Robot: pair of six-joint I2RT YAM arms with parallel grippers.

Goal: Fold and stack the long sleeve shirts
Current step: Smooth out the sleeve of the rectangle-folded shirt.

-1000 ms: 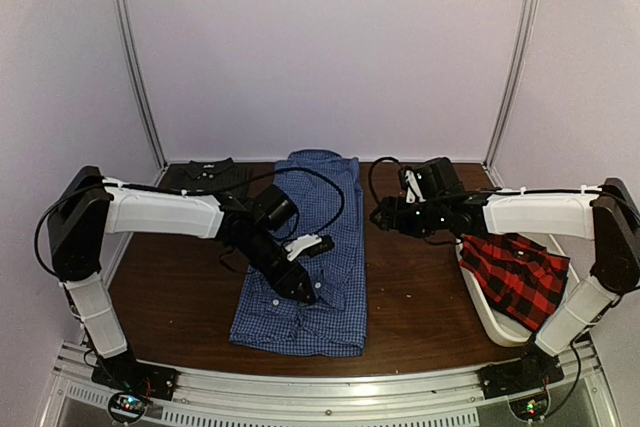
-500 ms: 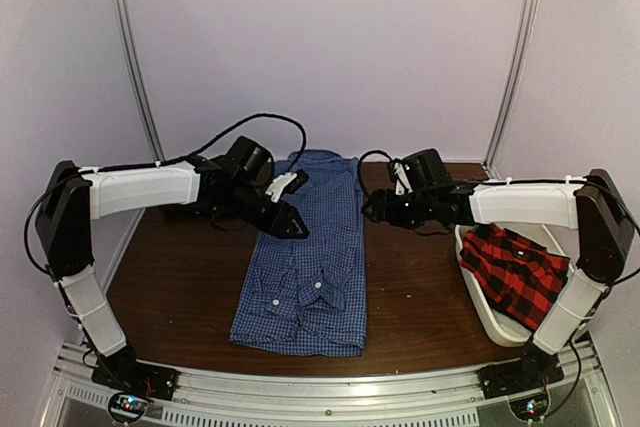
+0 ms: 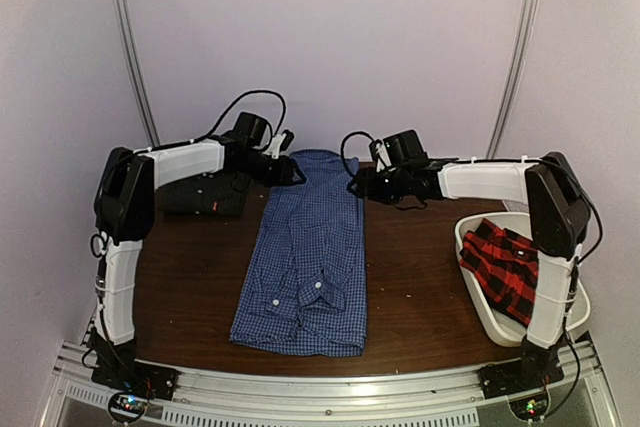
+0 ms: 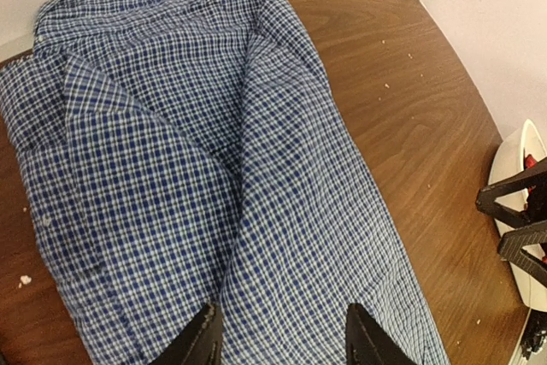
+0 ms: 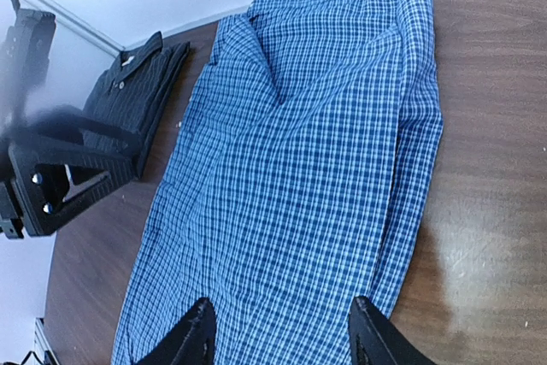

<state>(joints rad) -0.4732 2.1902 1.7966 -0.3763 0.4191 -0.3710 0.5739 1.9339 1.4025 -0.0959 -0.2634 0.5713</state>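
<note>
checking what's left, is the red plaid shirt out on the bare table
No, the red plaid shirt lies inside the white tub.

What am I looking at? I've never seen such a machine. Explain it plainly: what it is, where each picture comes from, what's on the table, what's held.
This is a robot: two white-and-black arms bolted at the near edge of a wooden table. The wide picture comes from a fixed camera above and behind them; the other two come from a camera on each wrist, looking past that arm's own fingers. A blue checked shirt lies flat in the middle, collar at the far end. A folded dark shirt sits at the far left. A red-and-black plaid shirt lies crumpled in a white tub on the right. The left gripper and the right gripper both hover at the blue shirt's collar end, jaws open. Nothing is held.
</note>
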